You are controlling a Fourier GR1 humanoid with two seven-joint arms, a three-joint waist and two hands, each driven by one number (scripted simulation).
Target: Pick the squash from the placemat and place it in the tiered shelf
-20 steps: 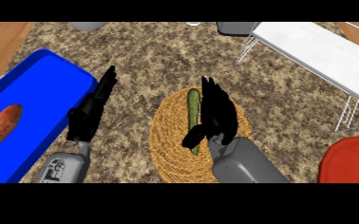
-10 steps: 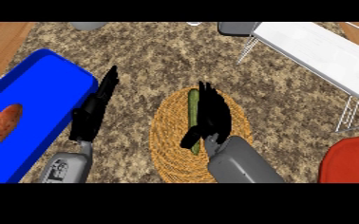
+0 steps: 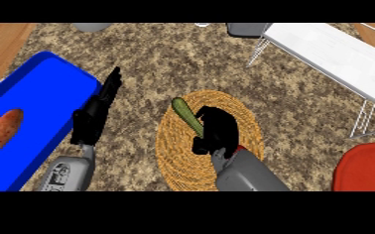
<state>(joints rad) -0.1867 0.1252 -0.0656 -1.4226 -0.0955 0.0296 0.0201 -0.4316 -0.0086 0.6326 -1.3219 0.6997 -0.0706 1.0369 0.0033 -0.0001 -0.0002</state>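
Grasping step: the right robot hand [image 3: 217, 131] is curled round the near end of the squash [image 3: 184, 113], which lies on the placemat [image 3: 176, 163] at the centre. The next move calls for lifting it toward the shelf [image 3: 322, 49] at two o'clock. The left robot hand [image 3: 93, 116] rests open at nine o'clock.

Both forearms were grey and boxy. The left forearm [image 3: 67, 172] bore small dark markings. The left hand [image 3: 93, 116] and right hand [image 3: 218, 131] were matte black.

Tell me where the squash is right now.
Head view, centre: the squash lies on the woven placemat, its lower end under the curled right hand.
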